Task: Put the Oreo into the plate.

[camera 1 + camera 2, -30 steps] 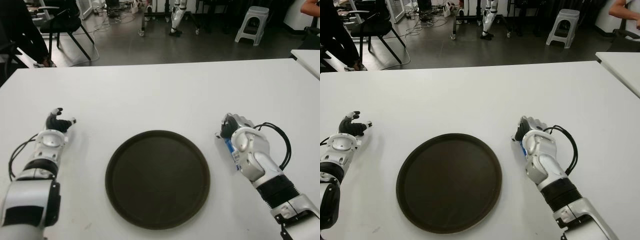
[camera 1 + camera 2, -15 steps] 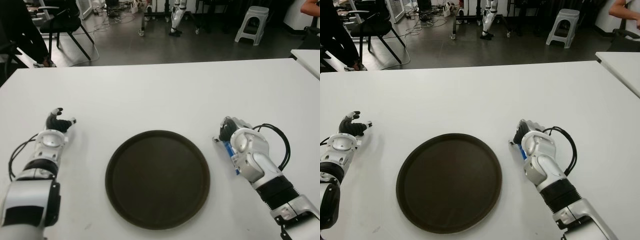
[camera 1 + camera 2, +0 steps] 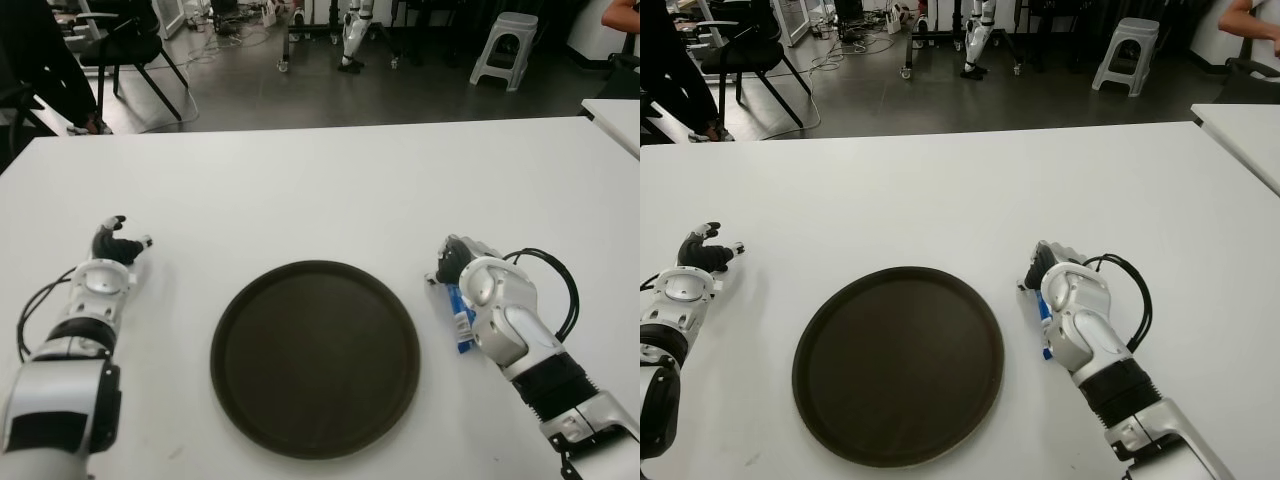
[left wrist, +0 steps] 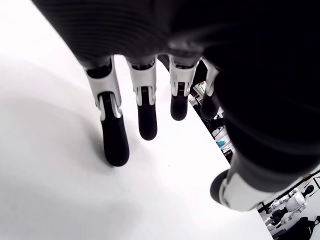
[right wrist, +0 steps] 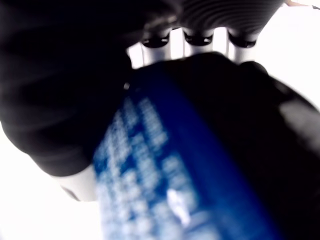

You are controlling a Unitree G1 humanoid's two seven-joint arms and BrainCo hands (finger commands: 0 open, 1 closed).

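A dark round plate point(image 3: 315, 355) lies on the white table point(image 3: 330, 190) in front of me. Just past its right rim, my right hand point(image 3: 452, 262) is curled around a blue Oreo pack point(image 3: 459, 318), whose lower end sticks out beneath the palm. The right wrist view shows the blue Oreo pack point(image 5: 165, 175) filling the space under the closed fingers point(image 5: 195, 37). Whether the pack touches the table I cannot tell. My left hand point(image 3: 112, 245) stays idle left of the plate, its fingers point(image 4: 112, 130) stretched out and holding nothing.
A black cable point(image 3: 560, 290) loops beside my right wrist. Beyond the table's far edge are a dark chair point(image 3: 125, 45), a grey stool point(image 3: 500, 45) and floor. A second white table point(image 3: 615, 110) stands at the far right.
My right hand has drawn slightly left, towards the plate, with the Oreo pack in it, and more of the pack now shows below the palm. The left hand has not moved.
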